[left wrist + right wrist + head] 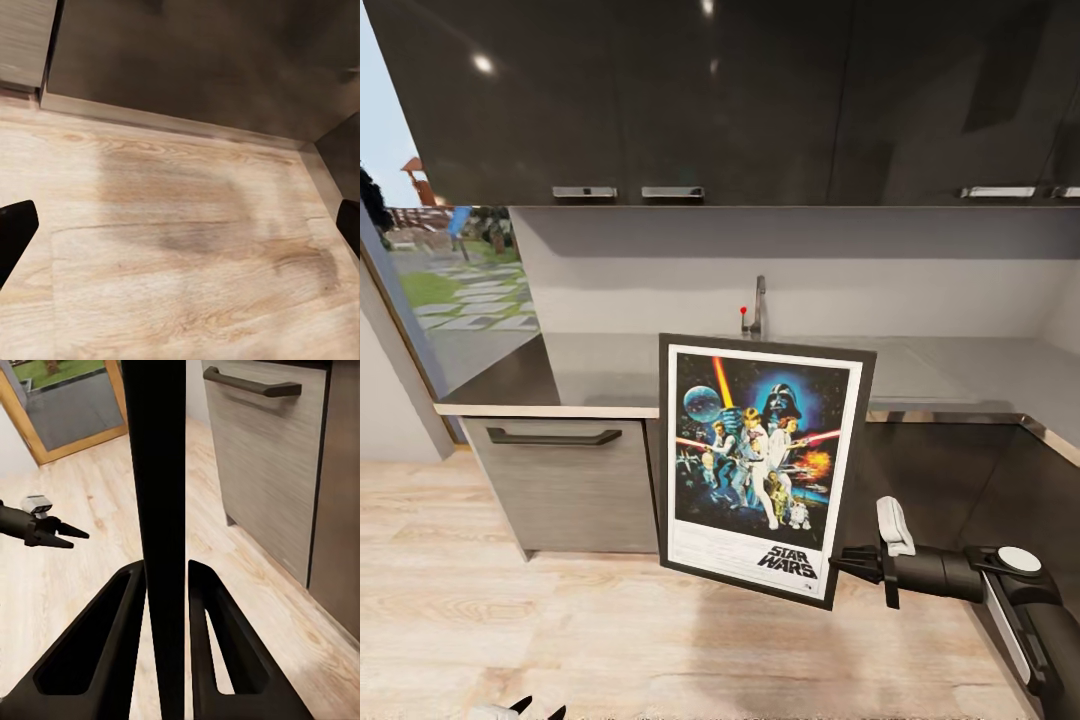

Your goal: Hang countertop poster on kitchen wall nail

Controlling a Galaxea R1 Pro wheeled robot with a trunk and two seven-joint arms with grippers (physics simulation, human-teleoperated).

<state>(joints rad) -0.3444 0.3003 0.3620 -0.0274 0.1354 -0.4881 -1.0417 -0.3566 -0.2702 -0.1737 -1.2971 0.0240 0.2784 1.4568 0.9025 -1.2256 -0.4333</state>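
Black-framed and off the countertop (600, 370), the poster (760, 465) is hanging in our right gripper (852, 563), pinched by its lower right edge to face us upright for the nail, while our left gripper (525, 710) is idling wide open near the floor.

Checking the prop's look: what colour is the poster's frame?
Black, thin, around a white border on the poster; clearest in the head view.
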